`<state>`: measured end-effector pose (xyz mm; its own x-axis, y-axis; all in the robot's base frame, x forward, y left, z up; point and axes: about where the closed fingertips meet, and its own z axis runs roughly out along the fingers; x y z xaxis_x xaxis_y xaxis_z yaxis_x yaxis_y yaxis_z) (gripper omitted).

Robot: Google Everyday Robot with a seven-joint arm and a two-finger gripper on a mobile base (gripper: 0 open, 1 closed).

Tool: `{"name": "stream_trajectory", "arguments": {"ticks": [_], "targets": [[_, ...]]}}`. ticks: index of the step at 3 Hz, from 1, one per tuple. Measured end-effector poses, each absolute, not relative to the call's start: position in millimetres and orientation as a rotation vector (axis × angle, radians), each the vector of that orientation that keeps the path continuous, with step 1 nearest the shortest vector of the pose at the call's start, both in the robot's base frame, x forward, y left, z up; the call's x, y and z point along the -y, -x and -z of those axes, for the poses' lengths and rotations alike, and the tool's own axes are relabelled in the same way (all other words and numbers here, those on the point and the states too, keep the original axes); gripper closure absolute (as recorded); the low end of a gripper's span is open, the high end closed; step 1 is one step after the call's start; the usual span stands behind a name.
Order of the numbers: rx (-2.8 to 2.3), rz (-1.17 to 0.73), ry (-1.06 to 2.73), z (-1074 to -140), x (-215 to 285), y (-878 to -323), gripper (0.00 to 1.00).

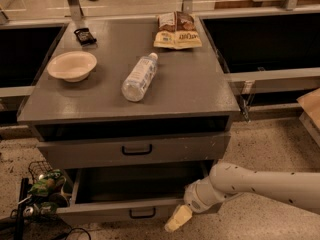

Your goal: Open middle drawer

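The middle drawer (100,215) is pulled out from the grey cabinet, showing its plain grey inside (135,184). Its small black pull (142,213) sits on the front. My gripper (178,218) is low at the right part of that drawer front, right of the pull and not on it. My white arm (260,184) reaches in from the right. Above it, another grey drawer front (75,154) with a black pull (136,149) is shut or nearly shut, with a dark gap above it.
On the cabinet top (100,94) lie a white bowl (72,65), a plastic bottle (139,77), a snack bag (176,30) and a small dark object (84,35). A wire basket with green things (44,186) stands on the floor at left. Dark bins flank the cabinet.
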<state>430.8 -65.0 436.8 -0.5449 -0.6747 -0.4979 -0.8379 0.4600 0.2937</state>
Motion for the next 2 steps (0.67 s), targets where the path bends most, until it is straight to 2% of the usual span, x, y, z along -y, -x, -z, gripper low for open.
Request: {"name": "stream_trajectory", "arguments": {"ticks": [2], "targets": [[-2.441,-0.741,1.352,-422.4,66.4,-405.5,0.00]]}}
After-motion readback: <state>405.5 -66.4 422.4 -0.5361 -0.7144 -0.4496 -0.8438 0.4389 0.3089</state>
